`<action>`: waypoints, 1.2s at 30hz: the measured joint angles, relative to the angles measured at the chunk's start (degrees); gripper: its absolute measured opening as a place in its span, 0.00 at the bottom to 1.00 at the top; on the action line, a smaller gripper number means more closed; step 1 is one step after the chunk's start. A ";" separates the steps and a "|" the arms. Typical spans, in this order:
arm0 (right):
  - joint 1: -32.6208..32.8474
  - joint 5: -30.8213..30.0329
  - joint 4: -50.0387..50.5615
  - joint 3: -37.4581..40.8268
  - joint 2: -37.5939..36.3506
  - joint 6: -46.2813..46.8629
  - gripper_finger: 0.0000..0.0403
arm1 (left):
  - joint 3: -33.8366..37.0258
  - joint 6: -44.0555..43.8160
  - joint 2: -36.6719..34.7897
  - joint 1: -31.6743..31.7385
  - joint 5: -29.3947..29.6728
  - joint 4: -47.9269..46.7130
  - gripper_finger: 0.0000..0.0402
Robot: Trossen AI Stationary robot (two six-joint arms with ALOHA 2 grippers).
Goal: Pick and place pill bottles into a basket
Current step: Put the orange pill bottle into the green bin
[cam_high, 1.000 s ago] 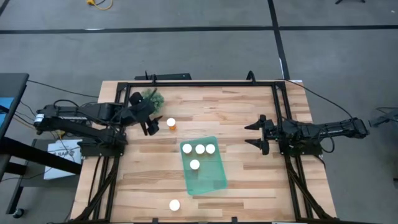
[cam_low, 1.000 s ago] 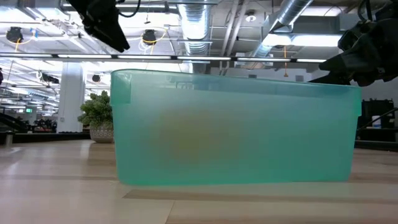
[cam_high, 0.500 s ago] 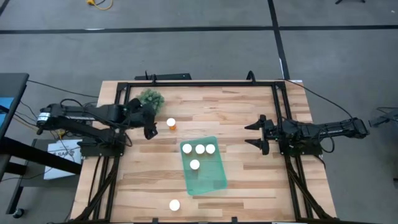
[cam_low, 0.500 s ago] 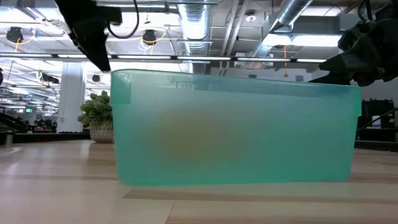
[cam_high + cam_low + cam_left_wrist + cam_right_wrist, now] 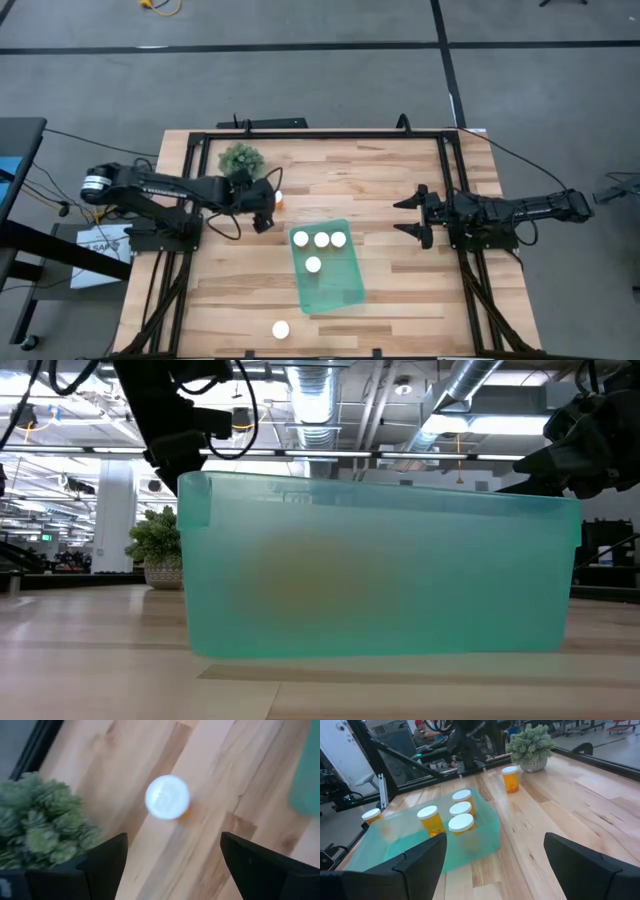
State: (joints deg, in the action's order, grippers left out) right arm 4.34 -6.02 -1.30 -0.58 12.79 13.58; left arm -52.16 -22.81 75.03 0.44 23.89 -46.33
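Alignment between my left jaws (image 5: 268,207) and the loose pill bottle (image 5: 277,198) governs the coming move: in the high view the jaws hang still short of it, just to its left. In the left wrist view the bottle (image 5: 167,797) stands upright on the table (image 5: 400,180), long axis vertical, just ahead of the gap between my two dark fingers (image 5: 105,860), which are spread wide and grasp nothing. The plant (image 5: 240,158) sits close on the far side, so clearance there is tight. The basket (image 5: 345,285) lies just beyond the bottle toward mid-table, with four bottles inside; a further bottle (image 5: 281,329) stands near the table's front edge. My right jaws (image 5: 412,217) wait released over the right side, well apart from the target; the left arm is plainly nearer.
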 joint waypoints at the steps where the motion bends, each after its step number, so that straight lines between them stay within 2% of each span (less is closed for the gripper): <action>1: 0.00 0.00 -0.01 0.00 0.00 0.00 0.81 | 0.00 0.07 0.29 0.32 -0.50 0.63 0.77; 14: 0.00 0.00 -0.31 0.07 -0.02 0.00 0.81 | 0.00 -1.70 0.73 7.98 -5.68 5.00 0.77; 18: 0.00 0.00 -0.33 0.07 -0.02 0.00 0.81 | 0.00 -3.10 0.89 10.80 -9.59 8.06 0.77; 24: 0.01 0.00 -0.33 0.07 -0.02 0.00 0.81 | 0.00 -5.21 4.76 13.35 -13.44 8.97 0.77; 31: 0.02 0.00 -0.35 0.07 -0.01 0.00 0.81 | 0.02 -5.22 11.49 13.45 -14.02 9.02 0.77; 36: 0.00 0.00 -0.35 0.05 -0.02 0.00 0.81 | 0.02 -4.70 13.15 13.45 -14.28 10.43 0.77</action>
State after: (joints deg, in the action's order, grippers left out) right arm 4.34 -6.02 -1.65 -0.53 12.78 13.58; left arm -52.14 -27.51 88.18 13.89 9.61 -35.90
